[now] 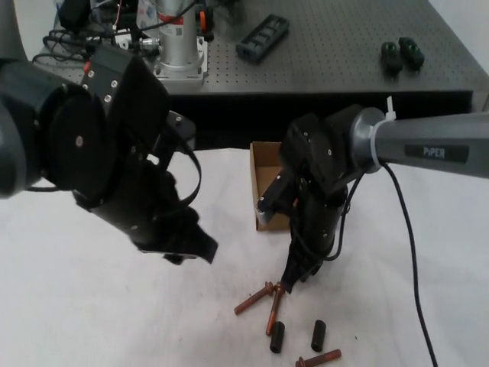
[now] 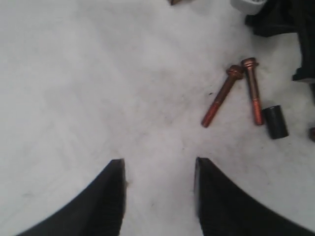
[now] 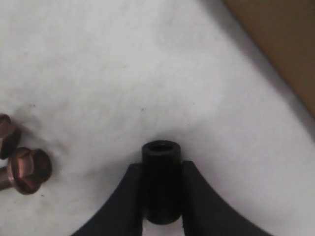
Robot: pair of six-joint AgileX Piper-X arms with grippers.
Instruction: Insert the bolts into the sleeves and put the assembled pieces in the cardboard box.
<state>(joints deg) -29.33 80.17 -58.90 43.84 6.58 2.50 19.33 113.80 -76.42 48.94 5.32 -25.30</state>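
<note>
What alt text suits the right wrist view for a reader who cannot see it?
The right gripper holds a black sleeve between its jaws, open end showing, over a white cloth. Two copper bolts lie nearby, and the cardboard box stands beyond.

High camera overlooks bench (image 1: 76, 306); close wrist cameras share two bolts (image 2: 253, 93).

Lab: perforated optical breadboard (image 1: 336, 65) w/ cable tangle (image 1: 65, 38) at back.

The white-covered desk (image 1: 84, 306) carries three copper bolts (image 1: 273, 310) and two black sleeves (image 1: 318, 335) near the right gripper (image 1: 292, 278), with the cardboard box (image 1: 264, 170) beyond it.
</note>
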